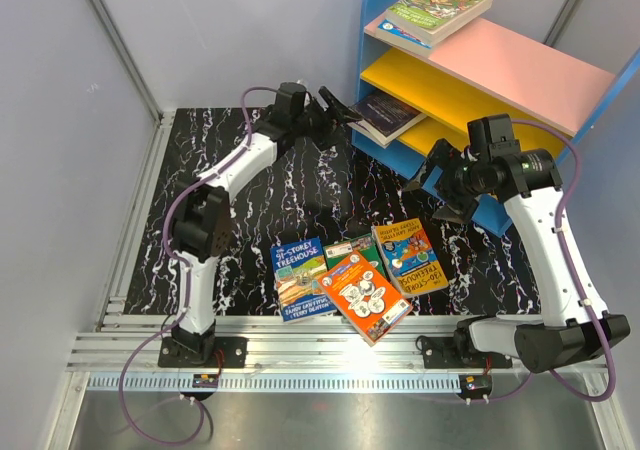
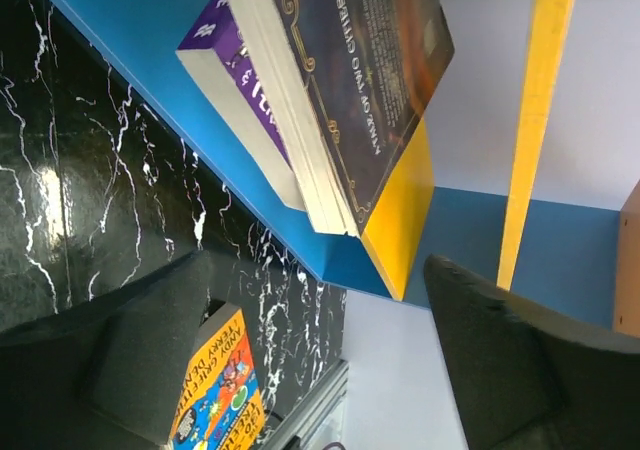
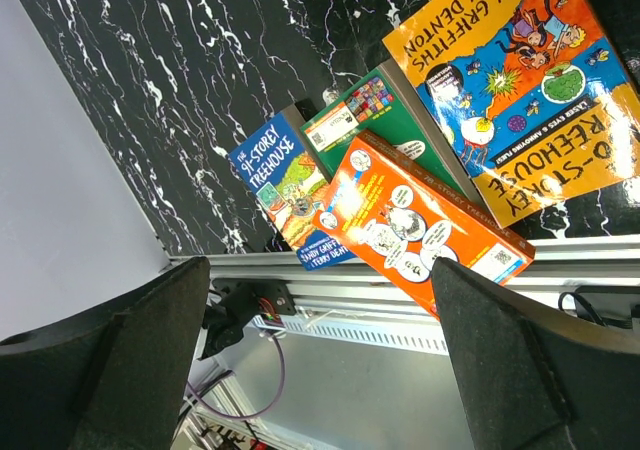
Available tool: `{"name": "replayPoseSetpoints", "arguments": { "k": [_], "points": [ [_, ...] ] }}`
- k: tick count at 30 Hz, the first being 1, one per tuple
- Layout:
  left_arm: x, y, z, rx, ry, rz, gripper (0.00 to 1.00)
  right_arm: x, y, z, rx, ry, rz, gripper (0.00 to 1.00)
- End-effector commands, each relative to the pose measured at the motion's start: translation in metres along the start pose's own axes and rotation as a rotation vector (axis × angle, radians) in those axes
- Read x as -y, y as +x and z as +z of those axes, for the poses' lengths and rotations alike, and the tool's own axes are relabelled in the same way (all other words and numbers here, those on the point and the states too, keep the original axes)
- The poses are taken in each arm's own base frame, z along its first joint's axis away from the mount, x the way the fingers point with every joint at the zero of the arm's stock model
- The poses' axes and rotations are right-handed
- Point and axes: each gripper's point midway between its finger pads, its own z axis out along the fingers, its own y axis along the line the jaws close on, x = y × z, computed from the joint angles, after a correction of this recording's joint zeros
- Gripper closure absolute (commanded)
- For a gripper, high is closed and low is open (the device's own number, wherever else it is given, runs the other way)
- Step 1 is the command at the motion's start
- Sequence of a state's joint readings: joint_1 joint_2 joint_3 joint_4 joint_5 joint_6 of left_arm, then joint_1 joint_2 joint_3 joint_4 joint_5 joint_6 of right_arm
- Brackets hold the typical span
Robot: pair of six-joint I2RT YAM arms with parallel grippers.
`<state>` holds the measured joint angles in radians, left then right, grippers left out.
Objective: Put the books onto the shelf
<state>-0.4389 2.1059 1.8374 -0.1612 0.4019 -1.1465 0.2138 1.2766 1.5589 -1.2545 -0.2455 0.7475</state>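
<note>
The left tool (image 1: 342,108) stands wide and empty, with the dark book (image 1: 386,116) just ahead of it on a low board of the shelf (image 1: 520,70). The right tool (image 1: 432,198) is wide too, with four books (image 1: 365,290) on the counter (image 1: 300,200) beyond its fingertips.

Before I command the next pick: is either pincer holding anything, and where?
Nothing is held: left pincer and right pincer are both open and empty.

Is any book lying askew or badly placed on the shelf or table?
Yes. The dark book and the purple book under it stick out past the lower yellow board. On the table, the orange book lies crooked across others.
</note>
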Motion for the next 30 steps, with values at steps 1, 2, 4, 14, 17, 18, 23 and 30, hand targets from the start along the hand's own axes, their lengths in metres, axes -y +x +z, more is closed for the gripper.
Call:
{"name": "replayPoseSetpoints", "arguments": {
  "k": [1, 2, 4, 14, 17, 18, 23, 30],
  "points": [
    [0.042, -0.012, -0.008, 0.041, 0.159, 0.068, 0.23, 0.008, -0.002, 0.003, 0.005, 0.029, -0.011, 0.00],
    [0.041, -0.012, -0.006, 0.038, 0.169, 0.060, 0.34, 0.008, -0.002, 0.004, 0.001, 0.030, -0.007, 0.00],
    [0.038, -0.011, 0.002, 0.031, 0.196, 0.031, 0.62, 0.008, -0.002, 0.006, -0.007, 0.033, -0.006, 0.00],
    [0.026, -0.006, 0.038, -0.011, 0.215, 0.001, 1.00, 0.012, -0.006, 0.017, -0.018, 0.068, -0.005, 0.00],
    [0.022, -0.005, 0.038, -0.006, 0.203, 0.009, 1.00, 0.015, -0.007, 0.018, -0.022, 0.084, -0.008, 0.00],
    [0.019, -0.005, 0.038, 0.000, 0.194, 0.019, 1.00, 0.016, -0.007, 0.019, -0.021, 0.088, -0.010, 0.00],
    [0.005, -0.001, 0.047, -0.011, 0.180, 0.014, 1.00, 0.020, -0.009, 0.027, -0.028, 0.103, -0.002, 0.00],
    [0.003, -0.004, 0.065, -0.020, 0.176, 0.002, 1.00, 0.022, -0.013, 0.032, -0.035, 0.118, 0.002, 0.00]
  ]
}}
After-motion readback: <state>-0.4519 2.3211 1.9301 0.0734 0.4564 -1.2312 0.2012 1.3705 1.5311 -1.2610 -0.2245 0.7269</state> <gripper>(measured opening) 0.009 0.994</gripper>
